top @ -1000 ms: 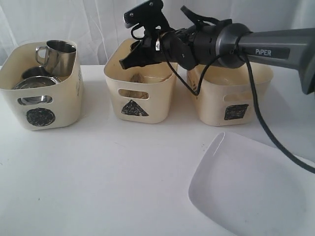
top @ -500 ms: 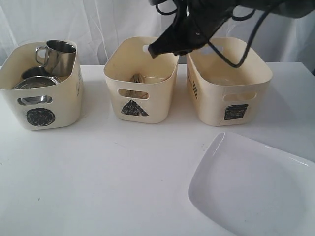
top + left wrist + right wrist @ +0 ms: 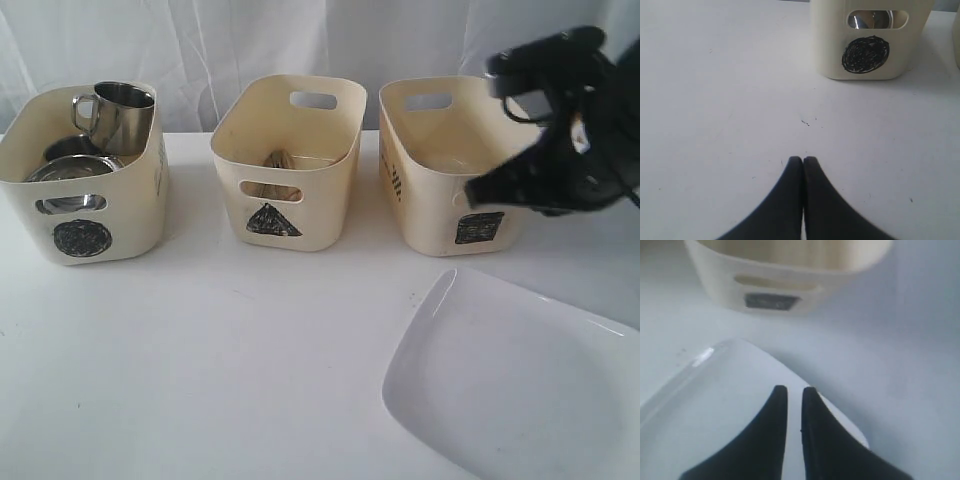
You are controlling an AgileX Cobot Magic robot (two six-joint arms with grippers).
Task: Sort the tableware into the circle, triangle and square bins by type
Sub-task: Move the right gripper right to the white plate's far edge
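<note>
Empty tray: lower right of the exterior frame, flat on counter point(image 3: 250, 350), no item unsorted. Right gripper point(image 3: 794, 389): narrow slit, empty, over the tray's edge. I judge I should leave the tray where it is and draw the right arm back to rest. Left gripper point(image 3: 803, 159): closed, empty.
</note>
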